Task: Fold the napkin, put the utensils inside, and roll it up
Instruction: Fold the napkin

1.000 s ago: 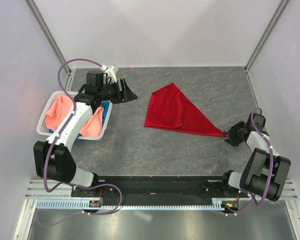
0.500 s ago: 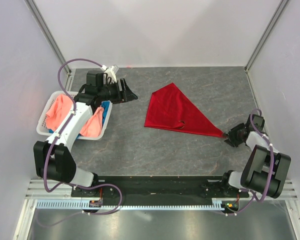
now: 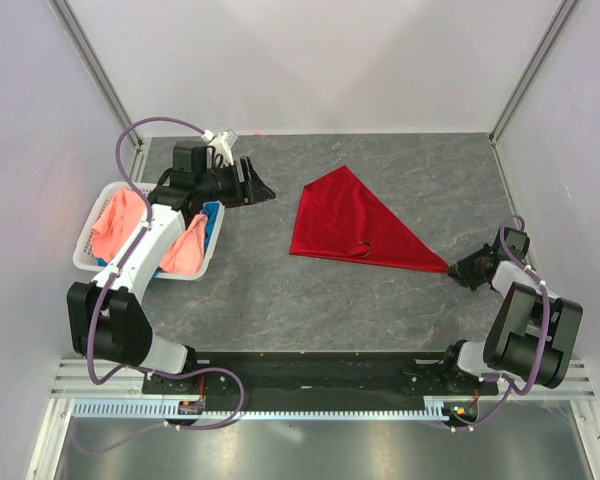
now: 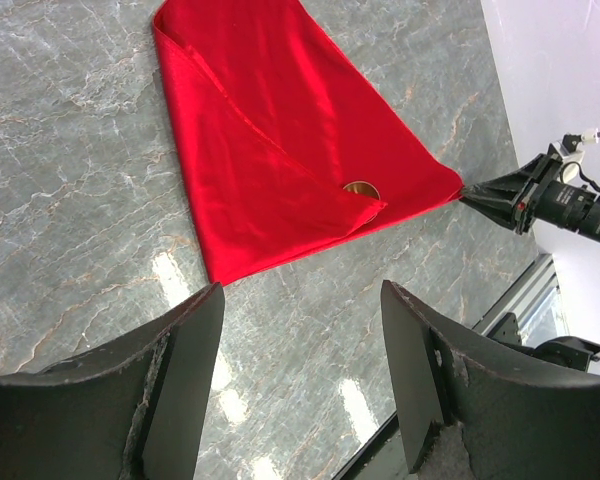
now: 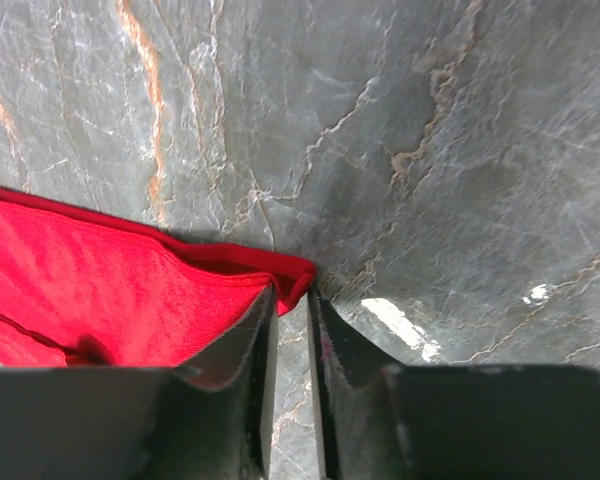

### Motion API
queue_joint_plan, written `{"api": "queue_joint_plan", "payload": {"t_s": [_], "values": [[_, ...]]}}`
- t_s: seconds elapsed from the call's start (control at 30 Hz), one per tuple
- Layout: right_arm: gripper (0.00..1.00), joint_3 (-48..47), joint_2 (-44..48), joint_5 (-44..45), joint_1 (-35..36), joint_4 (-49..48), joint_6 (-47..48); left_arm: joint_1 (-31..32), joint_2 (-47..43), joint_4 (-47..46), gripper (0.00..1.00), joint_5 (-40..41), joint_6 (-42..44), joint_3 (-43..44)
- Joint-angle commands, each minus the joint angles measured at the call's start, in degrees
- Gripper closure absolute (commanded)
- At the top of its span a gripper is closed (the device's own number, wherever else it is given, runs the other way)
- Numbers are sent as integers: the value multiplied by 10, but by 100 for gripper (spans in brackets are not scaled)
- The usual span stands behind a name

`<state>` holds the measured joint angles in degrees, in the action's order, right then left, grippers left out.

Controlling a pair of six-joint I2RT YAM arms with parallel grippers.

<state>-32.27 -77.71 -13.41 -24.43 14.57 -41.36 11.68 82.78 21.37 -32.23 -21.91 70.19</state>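
**Item:** napkin (image 3: 352,222) — deep red cloth, folded to a flat triangle, lying on the grey marbled tabletop (image 3: 280,290) right of centre, its long point aimed at the right arm.

**Contents:** spoon (image 4: 360,188). Only a small copper curve of the bowl shows at the edge of the upper flap. The handle is hidden under cloth and its direction cannot be read.

**Right fingers** (image 5: 242,345): low at the tabletop, drawn to a narrow slit at the very tip of the napkin's right corner. The hem sits at the mouth of the slit. Whether cloth is actually pinched cannot be told.

**Left fingers** (image 4: 180,360): spread wide with nothing between them, held above the tabletop well apart from the napkin, on its left side.

**Adjacent:** white basket (image 3: 85,262) at the left edge, holding salmon-pink and blue cloths.

**Step in hand, as judged:** securing the corner to begin the roll.

**Handling note** — the bite looks shallow, so seat more hem between the fingers before lifting. Carry the corner low and over the spoon so the flap keeps shut and the spoon does not slide out. The left fingers could pin the far point against dragging
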Motion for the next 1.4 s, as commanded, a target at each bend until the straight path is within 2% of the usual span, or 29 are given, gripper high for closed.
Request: {"api": "queue_joint_plan", "payload": {"t_s": [0.0, 0.2, 0.43, 0.6, 0.8, 0.93, 1.37], "values": [[77, 18, -10, 35, -2, 1, 5, -3, -15, -1, 28, -21, 13, 2], [85, 22, 5, 36, -2, 3, 14, -3, -11, -2, 28, -26, 11, 2], [100, 12, 15, 34, -1, 5, 36, -3, -11, -4, 28, -32, 9, 1], [100, -5, 42, 24, 11, -8, 62, -3, -11, -5, 28, -35, 8, 0], [100, -41, 94, 61, 85, -18, 79, -3, -11, -8, 28, -39, 5, -1], [100, -78, 99, 93, 167, -20, 79, -3, -11, -10, 28, -40, 4, -2], [100, -175, -1, 128, 387, -104, 28, -3, -12, -12, 29, -40, 5, -5]]}}
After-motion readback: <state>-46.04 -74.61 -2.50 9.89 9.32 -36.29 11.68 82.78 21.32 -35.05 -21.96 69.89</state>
